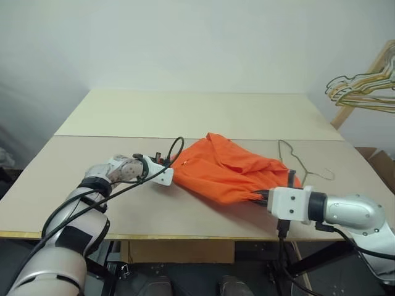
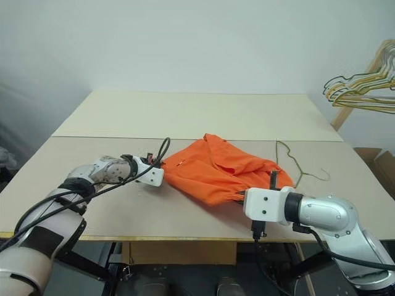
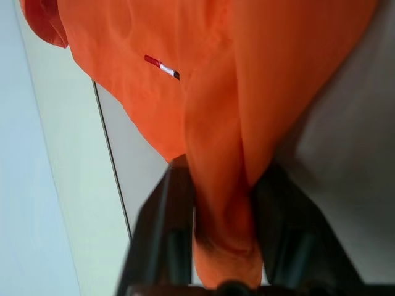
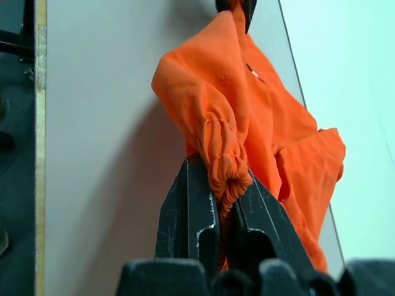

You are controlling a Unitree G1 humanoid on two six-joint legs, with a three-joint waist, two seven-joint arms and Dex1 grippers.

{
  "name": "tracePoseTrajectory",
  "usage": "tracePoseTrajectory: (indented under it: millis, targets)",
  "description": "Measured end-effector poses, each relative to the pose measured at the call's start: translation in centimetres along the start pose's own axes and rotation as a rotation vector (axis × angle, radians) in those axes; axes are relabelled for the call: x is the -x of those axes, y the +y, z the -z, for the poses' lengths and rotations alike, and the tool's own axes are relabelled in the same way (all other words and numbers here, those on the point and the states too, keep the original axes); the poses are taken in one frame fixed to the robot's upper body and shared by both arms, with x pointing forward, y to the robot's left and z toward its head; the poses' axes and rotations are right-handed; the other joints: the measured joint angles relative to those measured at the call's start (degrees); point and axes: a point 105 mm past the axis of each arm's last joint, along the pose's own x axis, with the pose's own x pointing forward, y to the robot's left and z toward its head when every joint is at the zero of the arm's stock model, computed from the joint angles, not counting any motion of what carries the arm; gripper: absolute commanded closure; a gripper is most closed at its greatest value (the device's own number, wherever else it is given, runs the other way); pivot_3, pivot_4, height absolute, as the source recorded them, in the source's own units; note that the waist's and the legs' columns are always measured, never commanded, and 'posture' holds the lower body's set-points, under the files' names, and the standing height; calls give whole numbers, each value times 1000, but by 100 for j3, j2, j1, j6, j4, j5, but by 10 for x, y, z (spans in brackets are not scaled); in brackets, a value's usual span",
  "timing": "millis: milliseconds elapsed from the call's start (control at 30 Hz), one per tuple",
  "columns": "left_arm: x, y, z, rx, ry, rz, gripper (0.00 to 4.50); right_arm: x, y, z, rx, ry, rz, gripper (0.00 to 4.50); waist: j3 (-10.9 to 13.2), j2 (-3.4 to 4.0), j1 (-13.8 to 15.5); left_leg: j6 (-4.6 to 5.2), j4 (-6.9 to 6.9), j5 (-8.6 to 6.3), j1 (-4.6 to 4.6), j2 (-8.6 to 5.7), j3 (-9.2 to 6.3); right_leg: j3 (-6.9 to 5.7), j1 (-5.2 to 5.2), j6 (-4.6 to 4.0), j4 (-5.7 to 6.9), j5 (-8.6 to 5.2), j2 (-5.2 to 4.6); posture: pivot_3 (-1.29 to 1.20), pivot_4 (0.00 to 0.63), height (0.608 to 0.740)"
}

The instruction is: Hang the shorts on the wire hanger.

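The bright orange shorts (image 1: 225, 166) lie bunched on the tan table, stretched between both grippers. My left gripper (image 1: 171, 174) is closing on the shorts' left edge; the left wrist view has a fold of orange cloth (image 3: 222, 203) between its black fingers (image 3: 166, 228). At the shorts' near right corner, my right gripper (image 1: 262, 196) is shut on the gathered waistband (image 4: 225, 176). The thin wire hanger (image 2: 297, 165) lies flat on the table just behind and right of the shorts, partly hidden by them.
The table (image 1: 185, 114) is two tan boards with a seam across the middle; its front edge (image 1: 185, 235) runs just below both grippers. A bunch of gold and green hangers (image 1: 364, 86) hangs on a wooden rack at the far right.
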Motion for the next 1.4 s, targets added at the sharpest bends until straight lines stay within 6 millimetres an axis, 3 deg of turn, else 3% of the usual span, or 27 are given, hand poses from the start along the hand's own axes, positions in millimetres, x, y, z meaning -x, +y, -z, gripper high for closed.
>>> tracePoseTrajectory:
  millis: [33, 167, 433, 600, 700, 800, 933, 1267, 1400]
  targets:
    - [0, 1, 0, 1, 1, -2, 4450, 0, 0, 0, -2, -2, 6, 4500, 0, 0, -17, 0, 0, 0, -1, 0, 0, 0, 0, 0, -1, 0, 0, -47, 0, 740]
    - [5, 5, 4, 17, 1, -18, 4484, -4, -1, 3, -1, -6, 29, 4500, 0, 0, -50, 0, 0, 0, 2, 0, 0, 0, 0, 0, 2, 0, 1, -32, 0, 740]
    - [36, 9, 28, 75, 32, -32, 4500, -12, 25, 35, 108, 141, -84, 1755, 0, 0, -28, 0, 0, 0, 4, 0, 2, 1, -1, 1, 5, -2, 0, -8, 0, 740]
    - [39, -16, 13, 119, -64, 38, 4500, -8, 28, 37, 107, 253, -52, 31, -1, 2, -4, 0, 0, 0, 3, 2, 2, 1, -6, -2, 17, -1, 0, 0, 0, 740]
    - [41, -22, 3, 117, -106, 70, 4500, -7, 37, 20, 55, 273, -56, 31, -2, 1, 8, -1, 4, 0, 5, 4, 2, 0, -7, -4, 29, -4, 2, -1, 0, 740]
    - [43, -15, -4, 114, -125, 58, 4500, -10, 51, 3, -42, 269, -87, 31, -1, 1, 2, -1, 29, 0, 5, 5, 1, -1, -5, -3, 43, -5, 2, -5, 0, 740]
    - [42, -10, -9, 104, -132, 61, 4500, -17, 49, -9, -136, 263, -75, 31, -2, 0, -45, -2, 64, 0, 10, 7, 2, -1, 6, 4, 53, -1, 1, -12, 0, 740]
    - [42, -9, -10, 121, -135, 64, 4500, -49, 70, -2, -178, 350, -153, 31, -3, -1, -43, -2, 73, -1, -16, 7, 1, -2, -13, 3, 53, -1, 1, -4, 0, 740]
    - [43, -7, -10, 123, -135, 58, 4500, -53, 63, -3, -165, 364, -131, 919, -3, 0, -37, -2, 74, -1, -17, 7, 1, -3, -13, 4, 54, -1, 1, 3, 0, 740]
